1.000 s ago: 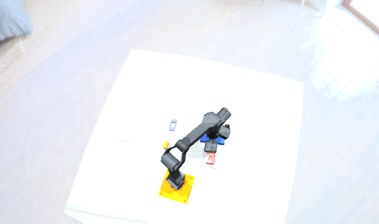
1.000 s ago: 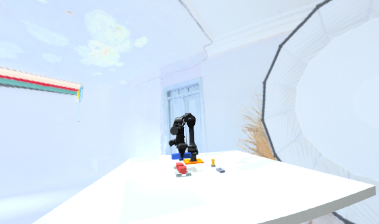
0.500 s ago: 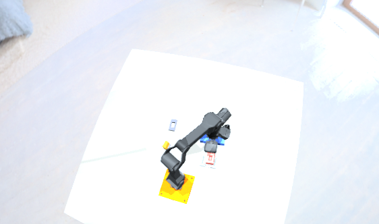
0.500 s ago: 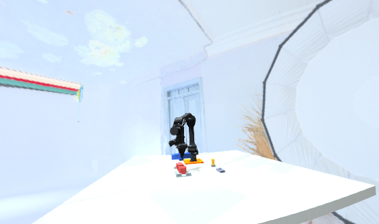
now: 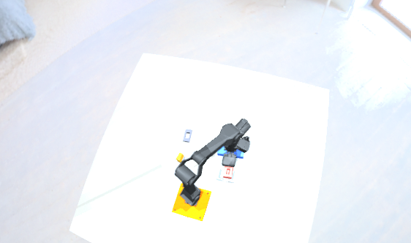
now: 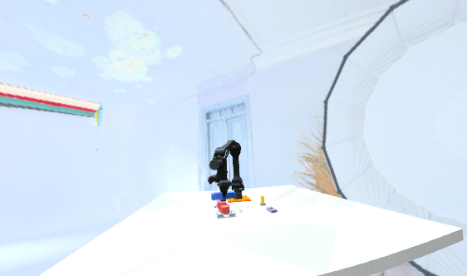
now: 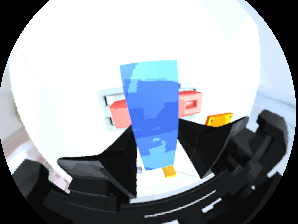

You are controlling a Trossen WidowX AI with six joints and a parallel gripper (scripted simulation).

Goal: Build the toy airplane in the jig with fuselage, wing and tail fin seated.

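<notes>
- Blue block-shaped wing (image 5: pixel 239 154) (image 6: pixel 216 195) (image 7: pixel 152 107) is in the black two-finger tool (image 5: pixel 229 155) (image 6: pixel 224 195) (image 7: pixel 152 123), pinched between both fingers.
- Wrist view: wing lies lengthwise between fingers, sticking out past them; red fuselage (image 5: pixel 227 172) (image 6: pixel 223 207) (image 7: pixel 191 103) shows on both sides behind it.
- Wing runs crosswise to fuselage; whether they touch, cannot tell.
- Fuselage lies in pale grey cradle (image 5: pixel 221 179) (image 6: pixel 226 215) (image 7: pixel 103 95), below tool.
- Small yellow tail fin (image 5: pixel 180 157) (image 6: pixel 262 199) (image 7: pixel 170 171) is off the fuselage, left of it in top view, right in exterior view.
- Small grey-blue rectangular frame (image 5: pixel 185 140) (image 6: pixel 272 209) lies flat near the fin.
- Yellow-orange base plate (image 5: pixel 205 212) (image 6: pixel 248 199) (image 7: pixel 219 120) under the arm, near side in top view.
- Tabletop (image 5: pixel 275 110) (image 6: pixel 258 245) (image 7: pixel 75 60) is white, smooth, straight-edged.
- Room: pale floor, blue-grey fabric (image 5: pixel 9 22) far left in top view; pale blue door (image 6: pixel 236 133) beyond arm, dry straw-coloured tuft (image 6: pixel 321 170) to its right, dark-rimmed pale round shape (image 6: pixel 325 125) at right.
</notes>
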